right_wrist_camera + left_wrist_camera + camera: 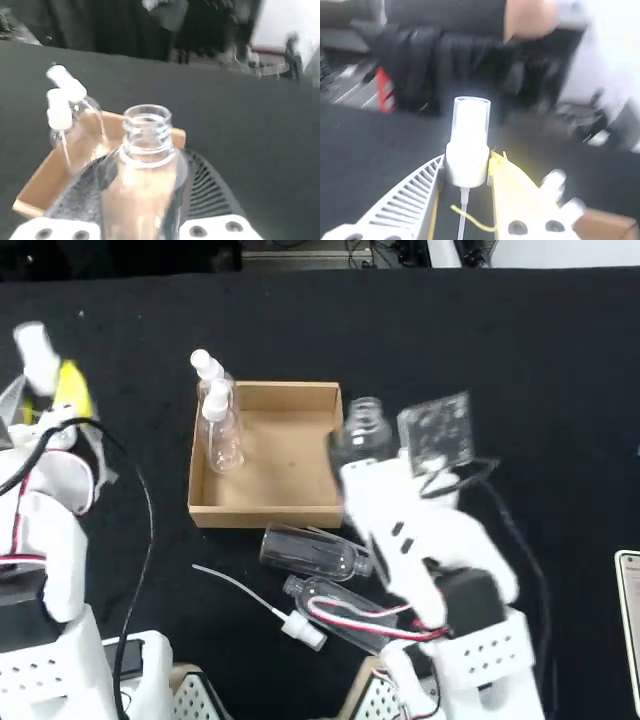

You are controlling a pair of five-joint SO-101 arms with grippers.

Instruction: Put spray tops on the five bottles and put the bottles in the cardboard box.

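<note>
My left gripper (pixel 42 365) is raised at the table's far left, shut on a white spray top (pixel 33 340). In the left wrist view the spray top (pixel 468 149) stands upright between the fingers, its dip tube hanging down. At the right wall of the cardboard box (pixel 265 508) my right gripper (pixel 362 447) is shut on an upright clear bottle (pixel 365 422) with a bare neck (pixel 147 125). Two capped bottles (pixel 218 415) stand in the box's left end (pixel 65 107). In front of the box lie two uncapped bottles (pixel 315 552) (pixel 350 612) and a loose spray top (pixel 303 630).
The loose spray top's thin dip tube (pixel 235 588) stretches left across the black table. A white object (pixel 630 590) sits at the table's right edge. A black cable (pixel 148 520) runs down beside the left arm. Both arm bases stand at the front edge.
</note>
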